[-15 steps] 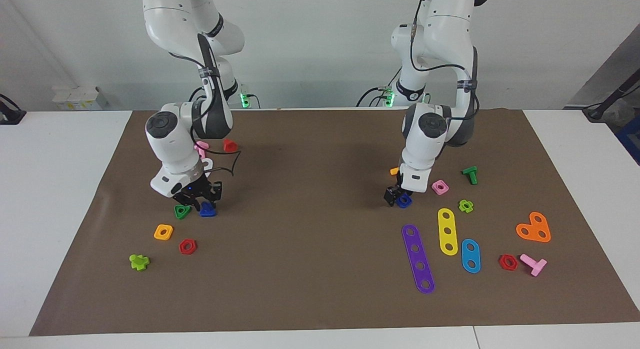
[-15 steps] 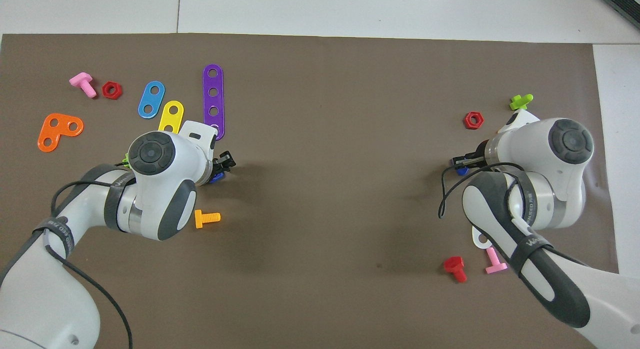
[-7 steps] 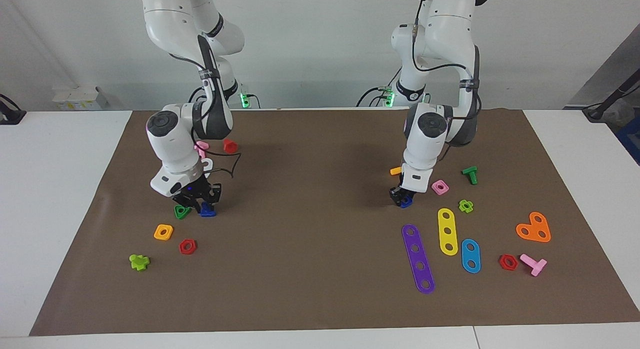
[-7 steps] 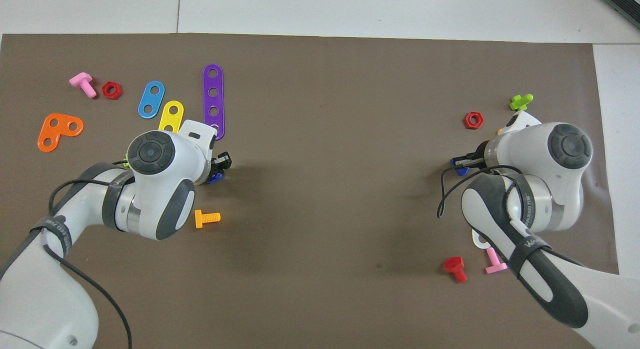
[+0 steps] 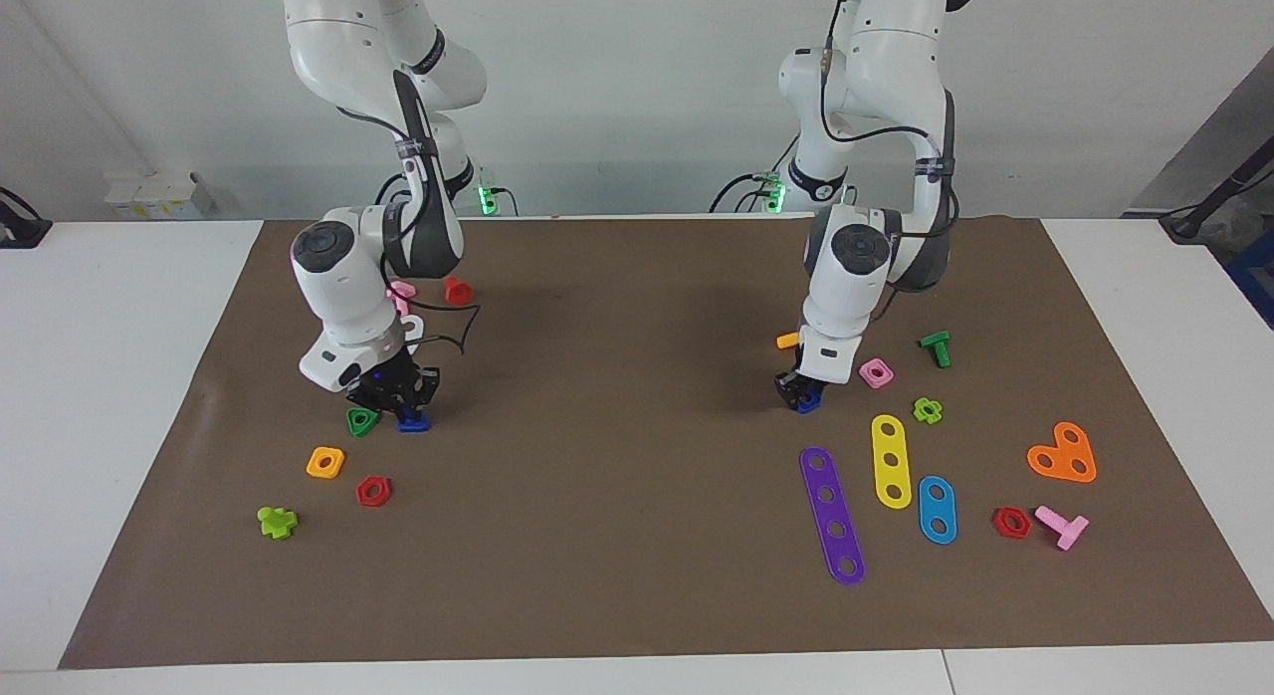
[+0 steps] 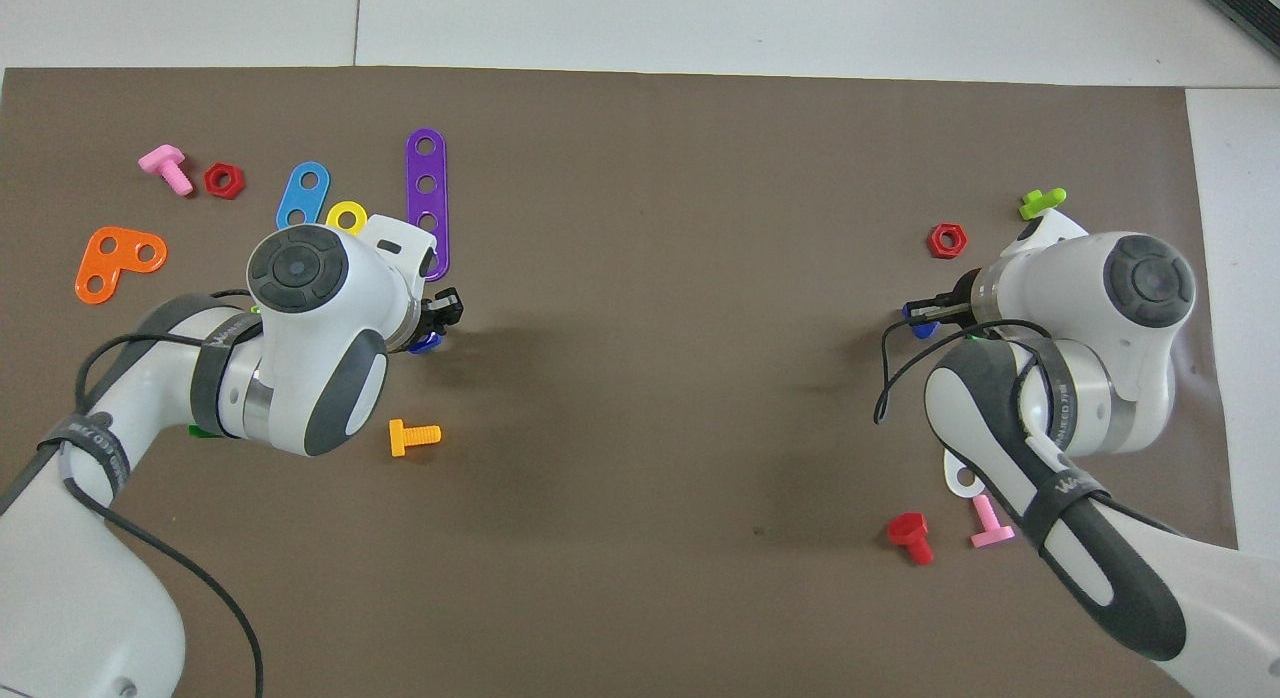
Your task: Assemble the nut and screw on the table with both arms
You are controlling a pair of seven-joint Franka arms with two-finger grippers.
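I have the left end effector clamped on the nut and the right end effector clamped on the screw, both low on the desk, one part per arm for mating.

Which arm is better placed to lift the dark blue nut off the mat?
Left. The left gripper is down at the nut, fingers closed on it, by the purple strip. The right gripper is down at the screw, toward the right arm's end.
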